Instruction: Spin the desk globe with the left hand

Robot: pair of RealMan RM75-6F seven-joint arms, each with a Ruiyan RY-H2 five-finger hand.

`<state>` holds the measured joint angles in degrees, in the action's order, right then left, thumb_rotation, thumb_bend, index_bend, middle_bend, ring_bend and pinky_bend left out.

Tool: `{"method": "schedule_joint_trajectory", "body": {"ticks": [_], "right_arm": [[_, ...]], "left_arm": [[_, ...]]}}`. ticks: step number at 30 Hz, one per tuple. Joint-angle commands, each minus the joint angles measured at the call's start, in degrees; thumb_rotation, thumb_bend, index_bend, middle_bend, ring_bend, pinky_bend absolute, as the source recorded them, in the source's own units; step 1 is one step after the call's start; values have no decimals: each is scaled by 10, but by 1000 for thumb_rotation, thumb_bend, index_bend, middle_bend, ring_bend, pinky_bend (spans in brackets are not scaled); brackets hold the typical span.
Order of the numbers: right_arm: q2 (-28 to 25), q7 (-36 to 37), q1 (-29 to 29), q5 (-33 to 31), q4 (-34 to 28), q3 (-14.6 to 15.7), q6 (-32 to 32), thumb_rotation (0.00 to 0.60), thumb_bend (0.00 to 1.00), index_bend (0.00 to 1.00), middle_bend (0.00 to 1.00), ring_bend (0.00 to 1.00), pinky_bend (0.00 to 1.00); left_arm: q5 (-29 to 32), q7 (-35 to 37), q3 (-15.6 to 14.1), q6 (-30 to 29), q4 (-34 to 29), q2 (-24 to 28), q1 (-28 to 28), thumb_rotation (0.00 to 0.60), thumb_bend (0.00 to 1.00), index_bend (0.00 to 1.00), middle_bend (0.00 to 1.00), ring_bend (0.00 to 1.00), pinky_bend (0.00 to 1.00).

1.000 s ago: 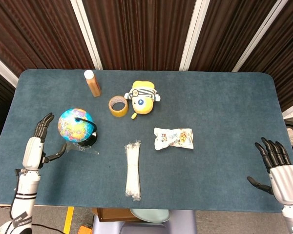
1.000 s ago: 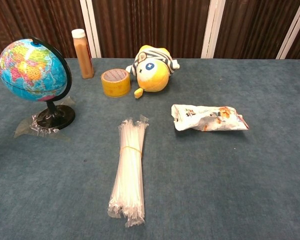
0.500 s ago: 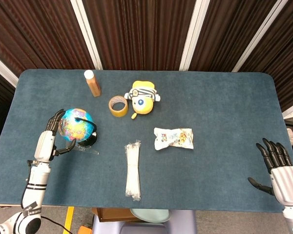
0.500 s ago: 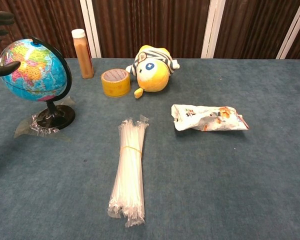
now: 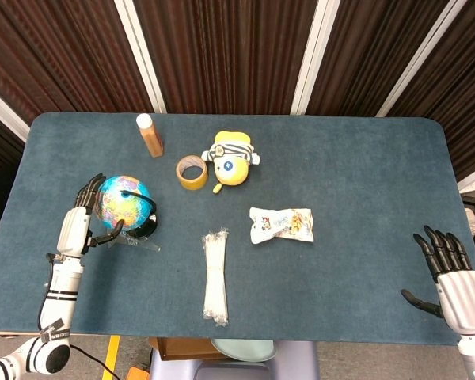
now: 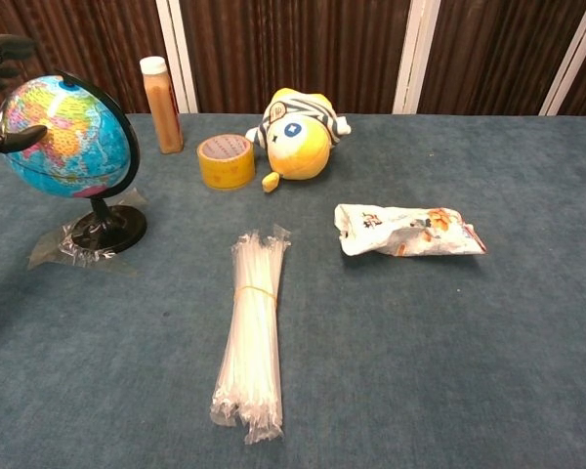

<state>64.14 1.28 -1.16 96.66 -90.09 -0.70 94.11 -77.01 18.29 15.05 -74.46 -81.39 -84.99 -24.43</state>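
Head view: our left hand [image 5: 81,222] is at the desk globe [image 5: 123,202], its fingers spread against the sphere's outer side.

We see the globe standing upright on its black base [image 6: 107,229] near the left edge of the blue table [image 5: 356,182], with crinkled clear wrapping under the base. Our left hand's fingers are apart and close on nothing; fingertips [image 6: 2,44] and thumb reach round the sphere's flank (whether they actually touch it we cannot tell), which we judge suits a sideways brush to turn it. Our right hand [image 5: 451,273] hovers above the table's near right edge, fingers apart and empty, well away from everything. Between them lie a bottle [image 5: 150,134], a roll of tape [image 5: 191,172], a yellow plush toy [image 5: 230,158], a snack packet [image 5: 280,225] and a bundle of clear straws [image 5: 214,275].
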Motion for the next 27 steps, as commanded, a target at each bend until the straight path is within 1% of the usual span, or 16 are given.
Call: {"method": "schedule_joint_trajectory", "body": {"ticks": [1, 14, 27], "right_arm": [[0, 0, 0, 0, 0, 0, 0, 600, 171, 0, 0, 0, 0], [-2, -5, 0, -7, -4, 0, -11, 600, 171, 0, 0, 0, 0], [0, -11, 0, -7, -4, 1, -13, 600, 171, 0, 0, 0, 0]], "left_arm": [[2, 0, 1, -1, 3, 0, 0, 600, 351, 0, 0, 0, 0], [25, 18, 13, 3, 32, 0, 1, 600, 348, 0, 0, 0, 0], [30, 26, 14, 8, 42, 5, 2, 600, 352, 0, 0, 0, 0]]}}
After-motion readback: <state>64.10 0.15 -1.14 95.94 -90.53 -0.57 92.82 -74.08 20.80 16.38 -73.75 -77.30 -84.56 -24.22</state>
